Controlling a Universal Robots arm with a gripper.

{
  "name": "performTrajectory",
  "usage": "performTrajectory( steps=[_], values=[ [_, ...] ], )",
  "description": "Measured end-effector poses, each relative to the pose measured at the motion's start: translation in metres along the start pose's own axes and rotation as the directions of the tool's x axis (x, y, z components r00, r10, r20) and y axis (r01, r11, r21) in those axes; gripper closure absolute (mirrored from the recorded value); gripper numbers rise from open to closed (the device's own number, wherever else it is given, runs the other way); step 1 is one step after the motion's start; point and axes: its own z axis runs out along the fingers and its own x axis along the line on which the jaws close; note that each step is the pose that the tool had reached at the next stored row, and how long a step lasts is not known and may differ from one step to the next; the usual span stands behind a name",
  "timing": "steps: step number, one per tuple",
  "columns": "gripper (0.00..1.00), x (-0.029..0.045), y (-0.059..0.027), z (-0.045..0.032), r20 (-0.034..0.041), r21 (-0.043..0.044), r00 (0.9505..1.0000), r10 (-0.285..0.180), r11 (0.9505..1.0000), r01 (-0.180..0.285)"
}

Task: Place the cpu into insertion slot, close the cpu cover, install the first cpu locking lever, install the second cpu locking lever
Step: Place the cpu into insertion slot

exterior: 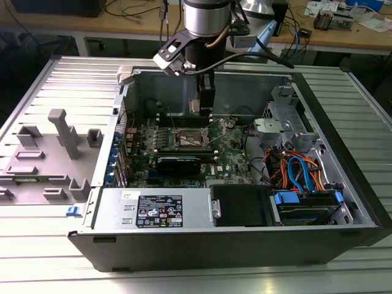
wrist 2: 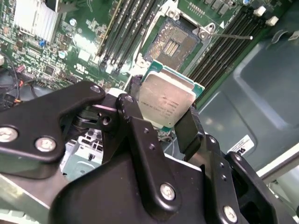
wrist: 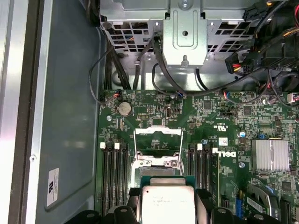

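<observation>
Open computer case (exterior: 343,184) lies on its side on a ribbed metal table (exterior: 37,269), with the green motherboard (exterior: 236,156) facing up. The arm comes down from above into the far half of the case. The gripper (exterior: 205,98) hangs over the board, just above and slightly to the far side of the insertion slot (exterior: 193,139). Pincer state: pinching the cpu (wrist 2: 167,99). In the second wrist view the black fingers (wrist 2: 140,135) press on two opposite edges of the chip. Its dull silver top faces the camera and a green rim shows around it. The cpu is in the air, clear of the board and not seated. In the first wrist view the cpu (wrist: 168,201) sits between the fingertips. Just beyond it the cpu cover (wrist: 157,145) stands swung up, and green board shows through its square cut-out. In the second wrist view the insertion slot (wrist 2: 174,39) is bare, its dark contact field exposed. A thin locking lever (wrist 2: 231,35) juts from one corner of the slot across the neighbouring RAM slots (wrist 2: 224,46). Long black RAM slots (wrist: 116,175) flank the socket on both sides. A finned silver heatsink (wrist: 273,155) sits on the board well apart from it. Towards the exterior view's right, blue and orange cables (exterior: 300,168) cross the drive bay. A grey moulded fixture (exterior: 58,144) lies on the table at the exterior view's left.
</observation>
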Motion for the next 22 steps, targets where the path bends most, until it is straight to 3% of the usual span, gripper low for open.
performTrajectory(
  steps=[8,22],
  values=[
    [0.46,0.0,-0.0052,0.0196,0.0,-0.0008,1.0,0.001,1.0,-0.001],
    [0.46,0.0,-0.0055,0.0216,0.0,-0.0008,1.0,0.001,1.0,-0.001]
  ],
)
